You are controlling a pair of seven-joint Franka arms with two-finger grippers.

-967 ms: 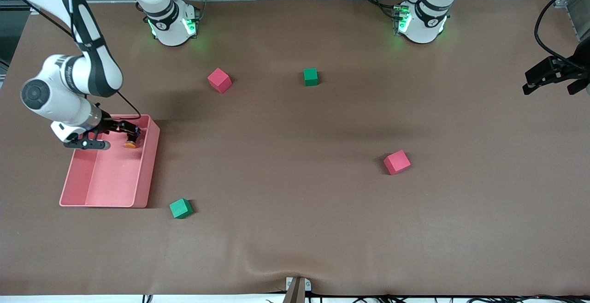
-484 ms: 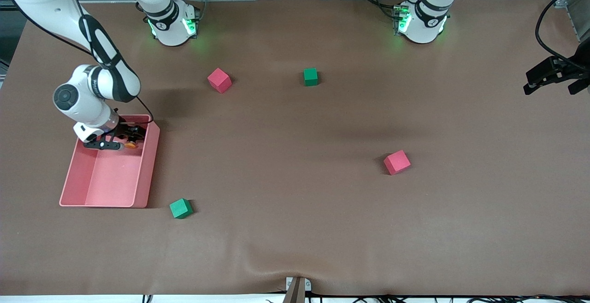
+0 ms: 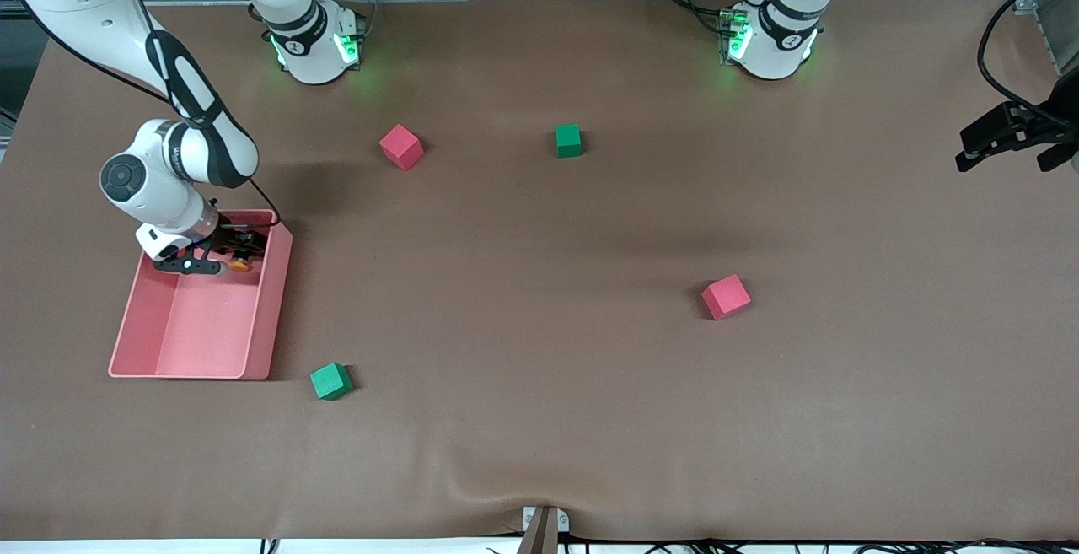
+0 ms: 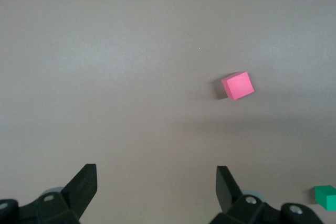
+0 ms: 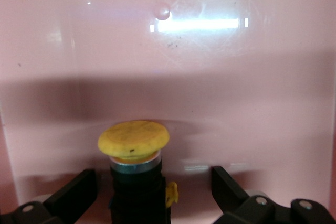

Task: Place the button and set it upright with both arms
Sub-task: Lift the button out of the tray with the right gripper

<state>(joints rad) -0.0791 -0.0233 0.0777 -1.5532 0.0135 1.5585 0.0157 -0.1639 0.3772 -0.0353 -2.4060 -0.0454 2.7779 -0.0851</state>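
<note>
Right gripper [image 3: 238, 252] is down inside the pink tray [image 3: 268, 309], at the end of the tray farther from the front camera, with its fingers spread wide and nothing clamped. In the right wrist view the button [image 5: 135, 169] sits right between the two black fingertips [image 5: 228, 187], with a gap showing on each side, so it isn't gripped. The cap looks yellow-orange, sitting on a silver ring and a black body, cap facing up in that view, with the tray's pink floor just past it. From the front camera you only catch a speck of orange next to the gripper, near the tray's corner toward the middle of the table.

Left gripper [image 4: 155, 190] is also wide open and holding nothing. It hangs in the air out at the left arm's end of the table and that arm is just waiting. Its wrist camera looks down at bare brown table [image 3: 539, 419] with a pink cube [image 4: 237, 85] and the edge of a green cube [image 4: 326, 196] in sight.

Other stuff on the table: another pink cube [image 3: 400, 147] and green cube [image 3: 568, 140] up toward the robot bases, a pink one [image 3: 725, 297] lower down toward the left arm's end, and a green one [image 3: 330, 381] just beside the tray's corner nearest the front camera.
</note>
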